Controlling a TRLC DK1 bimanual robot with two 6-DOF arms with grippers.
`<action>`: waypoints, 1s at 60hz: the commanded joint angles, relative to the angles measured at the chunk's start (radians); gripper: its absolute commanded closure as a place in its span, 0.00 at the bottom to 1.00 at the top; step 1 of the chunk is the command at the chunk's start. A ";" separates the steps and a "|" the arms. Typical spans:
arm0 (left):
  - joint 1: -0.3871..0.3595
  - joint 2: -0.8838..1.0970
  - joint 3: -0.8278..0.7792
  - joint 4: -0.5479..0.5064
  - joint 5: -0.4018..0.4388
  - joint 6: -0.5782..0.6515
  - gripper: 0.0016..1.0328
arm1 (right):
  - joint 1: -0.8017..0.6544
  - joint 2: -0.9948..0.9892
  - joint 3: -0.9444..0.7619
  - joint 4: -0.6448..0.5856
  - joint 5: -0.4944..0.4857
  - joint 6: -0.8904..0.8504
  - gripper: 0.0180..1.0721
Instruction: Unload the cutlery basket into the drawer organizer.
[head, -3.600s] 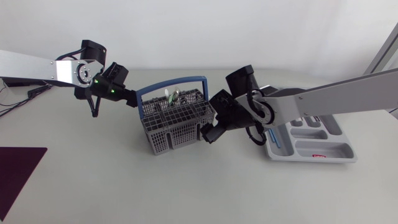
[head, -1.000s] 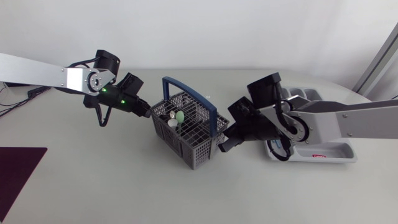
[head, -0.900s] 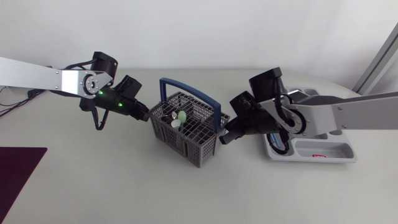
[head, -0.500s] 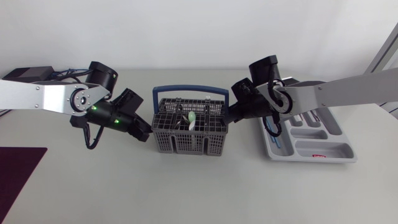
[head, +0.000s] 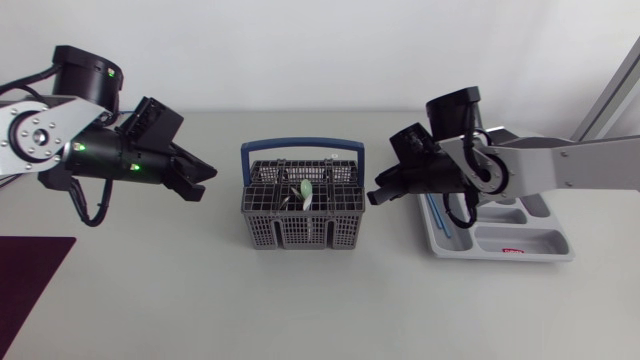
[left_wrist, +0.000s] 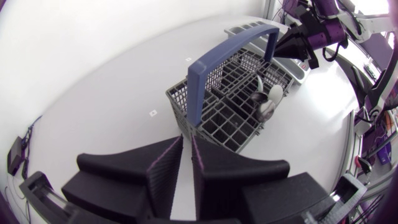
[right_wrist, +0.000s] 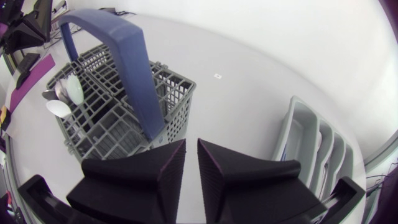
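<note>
Cutlery basket standing mid-worktop, both hands clear of it.
The grey cutlery basket (head: 300, 230) is sitting upright at the middle of the worktop (head: 300, 310), with its blue handle (head: 303, 149) arching over it and spoons (head: 306, 189) standing in a middle compartment. The drawer organizer (head: 520, 238) is lying to its right, apart from it. The right hand (head: 373, 196) is hovering just beside the basket's right end, fingers slightly apart. The left hand (head: 202, 181) is hanging near the left end without touching, fingers likewise slightly apart.
</note>
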 joint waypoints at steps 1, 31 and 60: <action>-0.034 -0.060 0.010 -0.030 -0.020 -0.015 0.74 | -0.004 -0.067 -0.051 0.006 0.004 -0.021 0.65; -0.295 -0.114 -0.112 -0.009 -0.221 -0.075 0.73 | 0.054 -0.209 -0.201 -0.041 0.025 -0.019 0.57; -0.213 -0.134 -0.160 0.049 -0.212 -0.042 0.73 | 0.209 -0.105 -0.166 -0.027 0.084 0.045 0.57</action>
